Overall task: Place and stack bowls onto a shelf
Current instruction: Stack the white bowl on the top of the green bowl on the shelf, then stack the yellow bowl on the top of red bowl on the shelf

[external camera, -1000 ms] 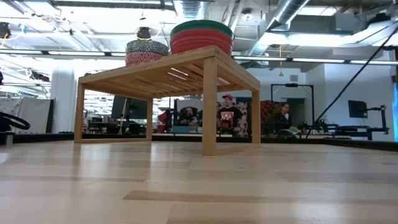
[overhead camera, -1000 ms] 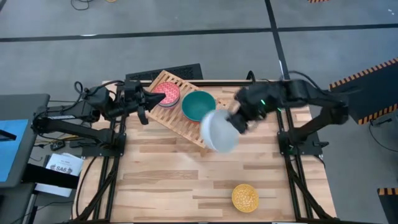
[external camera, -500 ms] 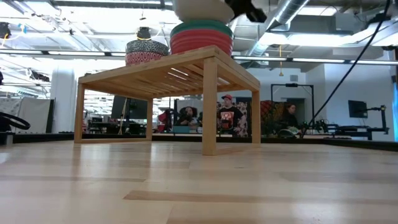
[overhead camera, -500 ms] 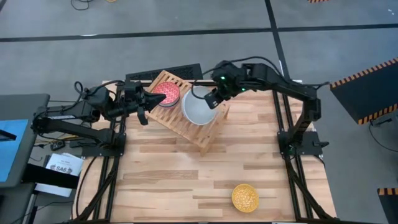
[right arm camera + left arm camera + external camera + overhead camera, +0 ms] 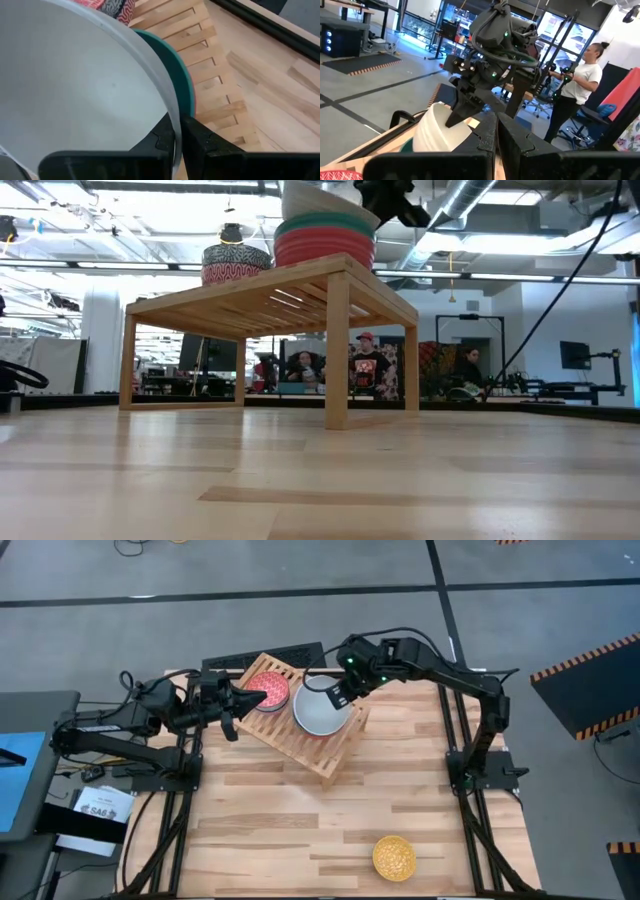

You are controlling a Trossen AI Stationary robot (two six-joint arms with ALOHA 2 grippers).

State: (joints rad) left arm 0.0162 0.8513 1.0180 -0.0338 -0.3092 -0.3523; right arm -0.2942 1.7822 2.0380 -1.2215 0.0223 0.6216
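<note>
Grip: right claw is clamped on the rim of the white bowl, one finger inside the wall and one outside, as the right wrist view shows. The bowl sits over the teal bowl on the shelf; in the low view it rides tilted on the stack, one edge higher, so I judge it not yet seated.

Handling, as judgement: the white bowl looks rigid, thin-walled and smooth, likely ceramic or hard plastic. A rim pinch gives little contact, so it could pivot between the fingers or slide off. It is about as wide as the bowls beneath it, so it may rock on them once let go. The rim is the sensible hold; the side away from the neighbouring stack keeps the fingers clear.

Beside this stack, the pink-red patterned bowl tops a second pile on the same shelf. The yellow bowl lies on the worktop, well apart from the shelf.

Left claw waits just beside the shelf's end, fingers together and empty.
</note>
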